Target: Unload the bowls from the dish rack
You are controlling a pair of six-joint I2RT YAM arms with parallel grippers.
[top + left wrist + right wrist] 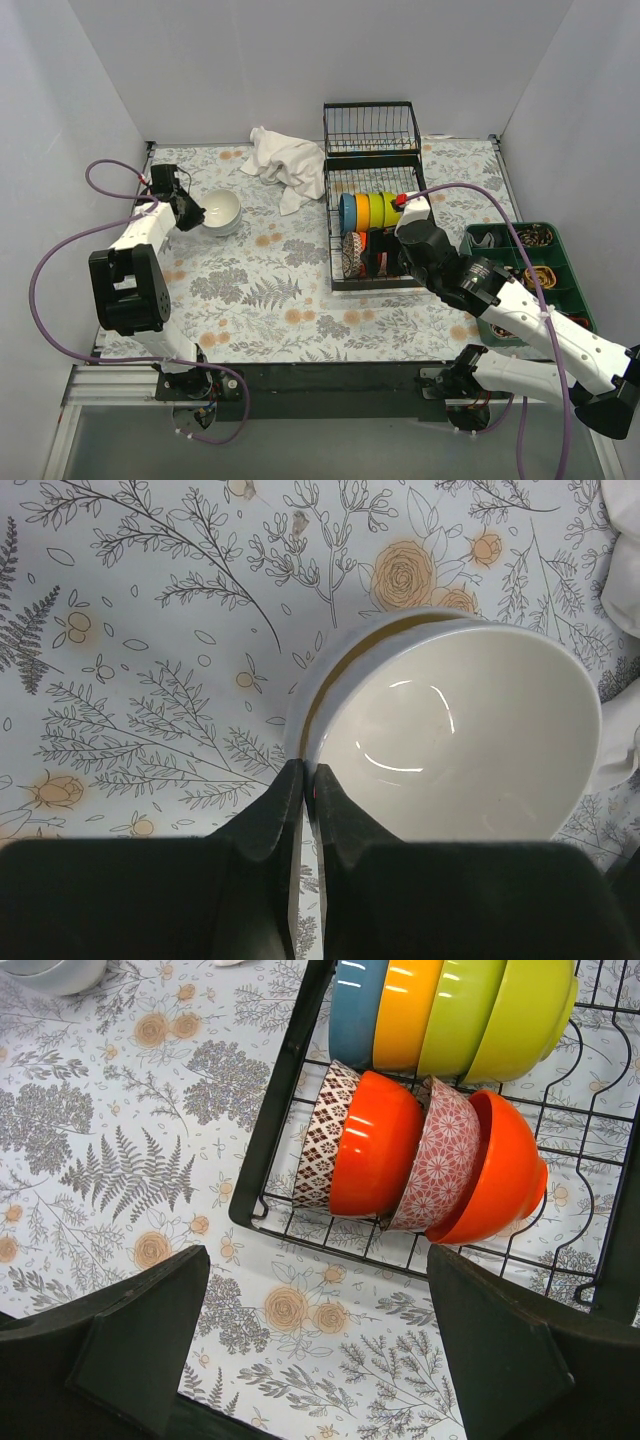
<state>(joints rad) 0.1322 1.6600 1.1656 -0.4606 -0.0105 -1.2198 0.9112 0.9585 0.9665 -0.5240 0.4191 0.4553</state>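
Note:
The black wire dish rack (333,232) stands right of centre on the floral cloth, also in the right wrist view (278,1110). It holds a back row of blue (358,1010), orange-yellow (405,1010), green (458,1020) and lime (525,1015) bowls. A front row holds a brown-patterned bowl (365,1145), an orange bowl, a red-patterned bowl (440,1155) and another orange bowl (505,1175). My right gripper (316,1256) is open and empty, above the rack's near edge (376,258). My left gripper (305,776) is shut on the rim of a white bowl (470,730) stacked in another bowl at far left (222,211).
A crumpled white cloth (285,160) lies behind the white bowl, left of the rack's raised wire basket (370,125). A green compartment tray (563,248) with small items sits at the right edge. White walls close in the table on three sides.

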